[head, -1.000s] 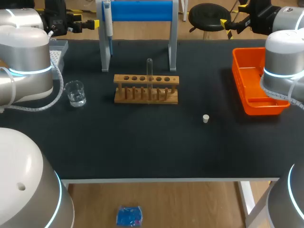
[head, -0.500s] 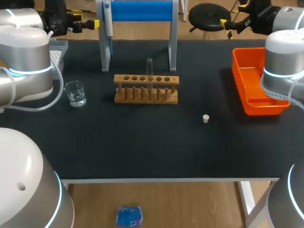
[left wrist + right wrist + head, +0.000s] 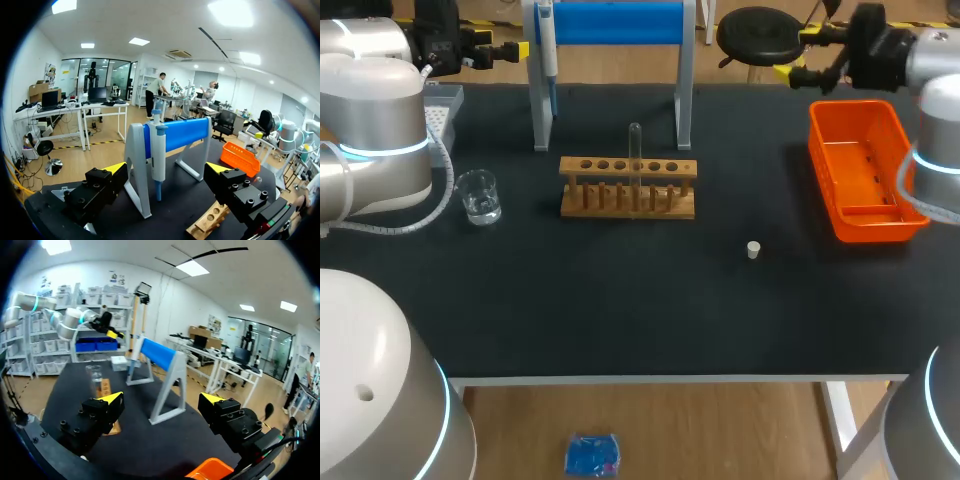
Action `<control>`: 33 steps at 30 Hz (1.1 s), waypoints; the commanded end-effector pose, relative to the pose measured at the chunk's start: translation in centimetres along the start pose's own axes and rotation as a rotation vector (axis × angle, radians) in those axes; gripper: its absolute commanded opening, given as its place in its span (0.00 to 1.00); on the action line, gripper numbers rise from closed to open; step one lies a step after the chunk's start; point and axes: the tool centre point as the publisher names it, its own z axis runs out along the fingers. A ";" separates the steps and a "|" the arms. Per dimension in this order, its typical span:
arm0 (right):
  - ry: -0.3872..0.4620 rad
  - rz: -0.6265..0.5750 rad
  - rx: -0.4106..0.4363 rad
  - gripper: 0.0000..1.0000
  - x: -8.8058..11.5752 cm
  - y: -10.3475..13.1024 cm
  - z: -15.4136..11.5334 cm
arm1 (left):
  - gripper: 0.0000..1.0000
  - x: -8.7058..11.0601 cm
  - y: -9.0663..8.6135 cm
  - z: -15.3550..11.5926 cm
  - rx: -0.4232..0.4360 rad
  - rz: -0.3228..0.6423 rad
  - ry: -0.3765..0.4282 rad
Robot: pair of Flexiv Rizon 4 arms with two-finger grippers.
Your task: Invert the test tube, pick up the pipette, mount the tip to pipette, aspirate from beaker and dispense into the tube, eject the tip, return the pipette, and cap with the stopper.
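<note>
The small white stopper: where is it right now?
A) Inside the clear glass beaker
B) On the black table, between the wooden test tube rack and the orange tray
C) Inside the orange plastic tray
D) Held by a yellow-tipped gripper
B: the small white stopper lies alone on the black table, apart from both the wooden test tube rack and the orange plastic tray.

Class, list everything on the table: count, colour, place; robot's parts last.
test tube: 1, clear, standing in the rack
rack: 1, wooden, mid-table
beaker: 1, clear, left of the rack
stopper: 1, whitish, right of the rack
pipette: 1, white and blue, hanging on the stand
stand: 1, blue, behind the rack
tip box: 1, grey, far left
tray: 1, orange, right side
table: 1, black
left gripper: 1, yellow-tipped, open, facing the stand
right gripper: 1, yellow-tipped, open, behind the tray
</note>
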 end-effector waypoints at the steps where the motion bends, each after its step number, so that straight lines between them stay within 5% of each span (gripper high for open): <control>1: 0.148 -0.004 -0.044 1.00 2.1 -0.6 -4.4 | 1.00 0.0 0.0 0.0 0.000 0.000 0.000; 12: 0.406 -0.027 -0.081 1.00 9.4 -1.9 -6.9 | 1.00 0.0 0.0 0.0 0.000 0.000 0.000; 18: 0.462 -0.065 -0.085 1.00 11.9 -2.6 -7.5 | 1.00 0.0 0.0 0.0 0.000 0.000 0.000; 33: 0.460 -0.068 -0.085 1.00 12.0 -2.6 -7.5 | 1.00 0.0 0.0 0.0 0.000 0.000 0.000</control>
